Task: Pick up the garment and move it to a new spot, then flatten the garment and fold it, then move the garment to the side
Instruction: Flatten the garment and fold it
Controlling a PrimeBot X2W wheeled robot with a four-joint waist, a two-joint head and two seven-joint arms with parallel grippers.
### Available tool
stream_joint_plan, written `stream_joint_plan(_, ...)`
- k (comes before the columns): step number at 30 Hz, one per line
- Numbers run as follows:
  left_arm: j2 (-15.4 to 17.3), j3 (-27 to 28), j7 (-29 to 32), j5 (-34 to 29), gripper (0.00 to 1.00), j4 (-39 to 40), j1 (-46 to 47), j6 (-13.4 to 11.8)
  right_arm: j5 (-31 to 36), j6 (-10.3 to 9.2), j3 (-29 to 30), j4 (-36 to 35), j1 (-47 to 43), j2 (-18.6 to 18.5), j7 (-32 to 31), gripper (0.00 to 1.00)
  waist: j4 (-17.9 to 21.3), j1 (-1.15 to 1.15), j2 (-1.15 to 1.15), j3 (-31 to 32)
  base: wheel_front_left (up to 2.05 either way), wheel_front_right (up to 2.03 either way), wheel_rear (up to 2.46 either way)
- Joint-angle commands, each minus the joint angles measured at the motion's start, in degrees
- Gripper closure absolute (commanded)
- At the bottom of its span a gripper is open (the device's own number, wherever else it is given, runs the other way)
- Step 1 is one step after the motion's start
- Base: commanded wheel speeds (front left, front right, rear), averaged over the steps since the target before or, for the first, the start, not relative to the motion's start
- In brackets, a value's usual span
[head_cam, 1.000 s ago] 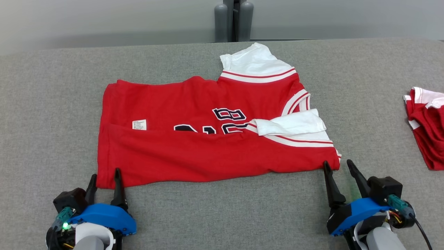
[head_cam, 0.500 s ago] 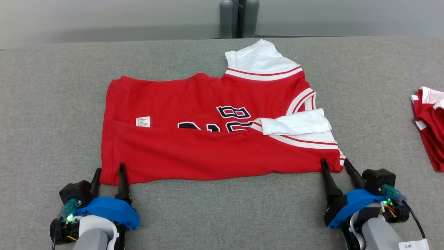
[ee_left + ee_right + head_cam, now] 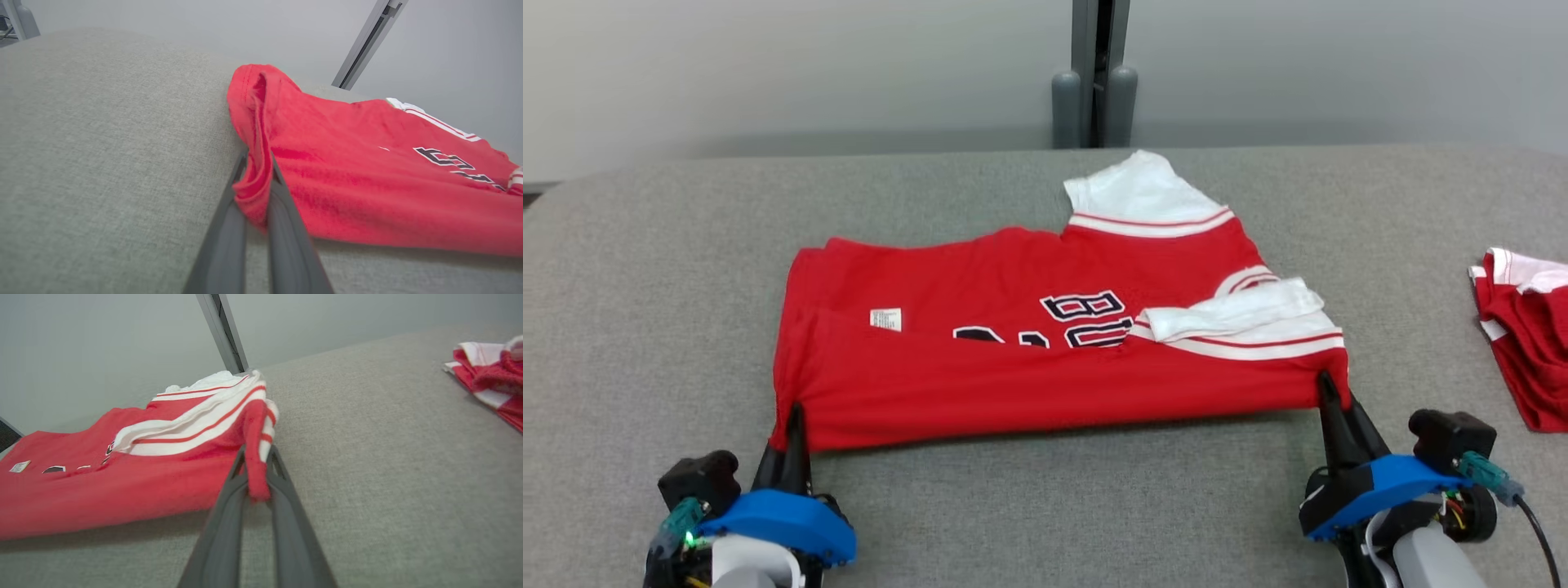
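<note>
I am clamping my left tool [image 3: 788, 420] and right tool [image 3: 1336, 390] on the red jersey's [image 3: 1013, 392] corners nearest the counter's [image 3: 645, 286] front edge.

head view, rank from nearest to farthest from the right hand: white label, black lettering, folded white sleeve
1. folded white sleeve, on the jersey beside the right hand
2. black lettering, further left
3. white label, farthest left

— Its build?
— Long dark fingers [image 3: 797, 445] on the left gripper [image 3: 788, 420] and right gripper [image 3: 1335, 390], blue shells [image 3: 776, 523]; green light [image 3: 689, 539] at seven o'clock, teal plug [image 3: 1486, 476] and black cable [image 3: 1535, 531] at four.
</note>
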State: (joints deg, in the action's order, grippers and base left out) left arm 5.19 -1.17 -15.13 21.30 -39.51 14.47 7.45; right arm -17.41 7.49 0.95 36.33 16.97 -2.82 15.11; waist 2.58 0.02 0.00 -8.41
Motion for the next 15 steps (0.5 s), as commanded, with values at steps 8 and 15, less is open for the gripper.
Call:
stream_joint_plan(8, -1.18, -0.31, 0.01, -0.87, 1.0, 2.07, -11.78, 0.04, -3.66, 0.0, -0.73, -1.61, -11.45, -0.23, 0.03, 1.0, 0.38, -0.02, 0.0, 7.51, 0.0, 0.0, 0.0)
stream_joint_plan(15, -1.94, 0.7, 0.01, -0.78, 1.0, 2.03, -16.99, 0.04, -3.48, 0.0, -1.57, -2.82, -17.18, -0.22, 0.02, 1.0, 0.39, -0.02, 0.0, 8.21, 0.0, 0.0, 0.0)
